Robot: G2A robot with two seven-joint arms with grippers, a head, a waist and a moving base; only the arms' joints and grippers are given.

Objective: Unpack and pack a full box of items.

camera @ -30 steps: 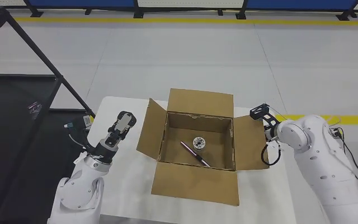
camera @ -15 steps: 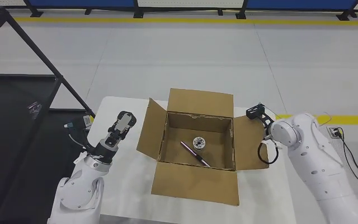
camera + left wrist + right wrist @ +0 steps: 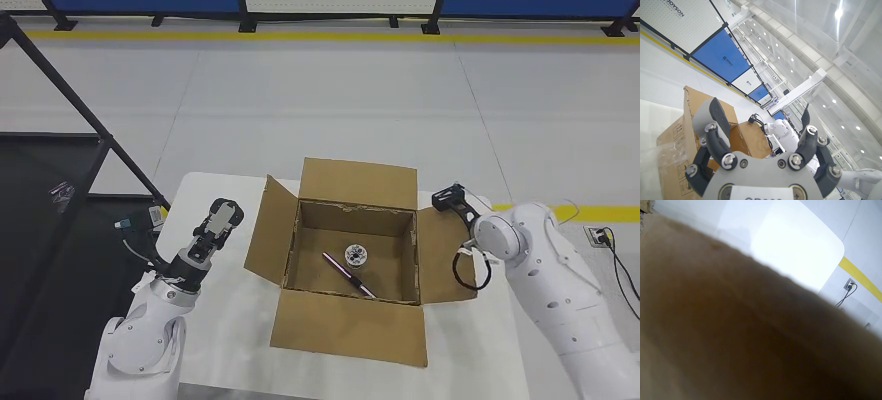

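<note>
An open cardboard box (image 3: 350, 330) stands mid-table with its four flaps spread. On its floor lie a small round white item (image 3: 355, 254) and a dark pen (image 3: 348, 275). My left gripper (image 3: 222, 215) is held above the table left of the box, pointing up and away; in the left wrist view the gripper (image 3: 761, 115) is open with nothing in it, and the box (image 3: 687, 132) rises beyond it. My right gripper (image 3: 447, 197) is at the far corner of the right flap (image 3: 445, 255). That flap (image 3: 734, 323) is a brown blur close to the right wrist camera.
The white table (image 3: 220, 320) has bare room left of the box and its rounded corner (image 3: 800, 247) lies right of the flap. A clear plastic bag (image 3: 668, 151) rests against the box's left side. A black rack (image 3: 60, 190) stands off the table's left.
My right arm has swung left, bringing its gripper from beside the right flap to over the flap's far corner. The left arm and the box contents have not moved.
</note>
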